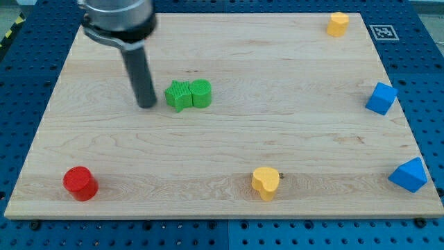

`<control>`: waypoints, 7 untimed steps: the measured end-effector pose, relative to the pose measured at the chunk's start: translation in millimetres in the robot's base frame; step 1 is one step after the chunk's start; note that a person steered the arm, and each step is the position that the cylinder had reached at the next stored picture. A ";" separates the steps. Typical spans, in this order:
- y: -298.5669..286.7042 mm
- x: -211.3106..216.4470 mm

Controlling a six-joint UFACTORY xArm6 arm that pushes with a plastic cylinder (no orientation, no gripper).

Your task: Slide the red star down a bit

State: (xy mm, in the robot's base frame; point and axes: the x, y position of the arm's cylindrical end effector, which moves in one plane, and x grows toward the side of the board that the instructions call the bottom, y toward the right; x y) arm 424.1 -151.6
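Observation:
No red star shows in the camera view. The only red block is a red cylinder near the board's bottom left corner. My tip rests on the board in the upper left part, just left of a green star, with a small gap between them. A green cylinder touches the green star on its right side. The tip is far above and to the right of the red cylinder. The arm's dark body covers part of the board's top left.
A yellow heart lies at the bottom centre. A yellow block sits at the top right corner. A blue cube and a blue wedge-like block sit at the wooden board's right edge.

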 end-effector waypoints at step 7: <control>-40.8 -184.6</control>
State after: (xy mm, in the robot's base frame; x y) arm 239.5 -192.4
